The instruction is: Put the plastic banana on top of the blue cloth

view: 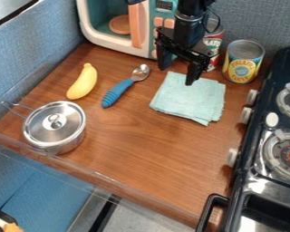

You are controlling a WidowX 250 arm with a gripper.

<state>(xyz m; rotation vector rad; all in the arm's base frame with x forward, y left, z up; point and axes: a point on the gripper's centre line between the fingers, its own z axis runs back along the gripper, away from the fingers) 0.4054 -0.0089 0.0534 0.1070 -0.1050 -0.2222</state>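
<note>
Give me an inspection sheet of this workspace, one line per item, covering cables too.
Surface: brown wood-look counter.
Job's things: plastic banana lies on the counter, not on the folded blue cloth.
Clutter: blue-handled spoon between banana and cloth; lidded pot; two cans beyond the cloth.
End effector: open, by the cloth's far edge, nothing seen between its fingers.
Cables: black cable looped beside the arm; on the counter, nothing seen.
Surroundings: toy microwave behind, stove alongside.

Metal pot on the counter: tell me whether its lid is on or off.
On: the lid covers the top of the metal pot, its knob facing up.
</note>
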